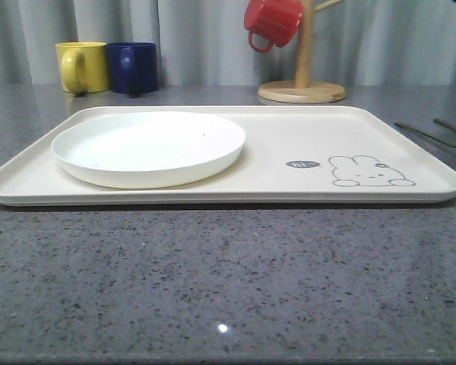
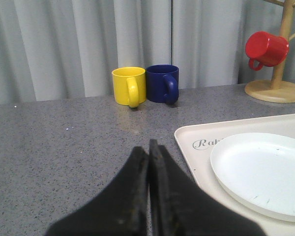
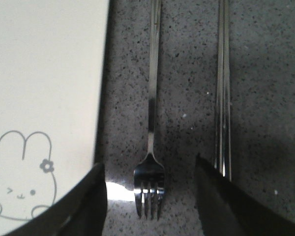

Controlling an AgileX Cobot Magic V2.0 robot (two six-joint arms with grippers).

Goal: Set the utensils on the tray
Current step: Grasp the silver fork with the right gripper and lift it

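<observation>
We have our right gripper (image 3: 150, 196) spread wide and empty, hanging over the slim shiny silver metal fork (image 3: 151, 128), one finger on either side of its tines. The fork lies flat on the grey speckled stone counter (image 1: 228, 281), just beside the edge of the large cream rectangular tray (image 1: 289, 152), with the pair of straight metal chopsticks (image 3: 222, 88) lying parallel on its far side.

To do this pick well, we judge we should come straight down and close across the narrow neck just above the tines. One finger sits close to the chopsticks, so we should keep clear of them. The fork is thin and lies flat, so the tips need to reach the counter.

Our left gripper (image 2: 148, 162) is closed on nothing, near the tray corner and the shallow round white plate (image 2: 265, 172).

On the tray we read the script "Ra…", the rest hidden by the plate, and a small grey "hi~" tag (image 1: 302, 163) beside the rabbit drawing (image 1: 368, 172).
</observation>
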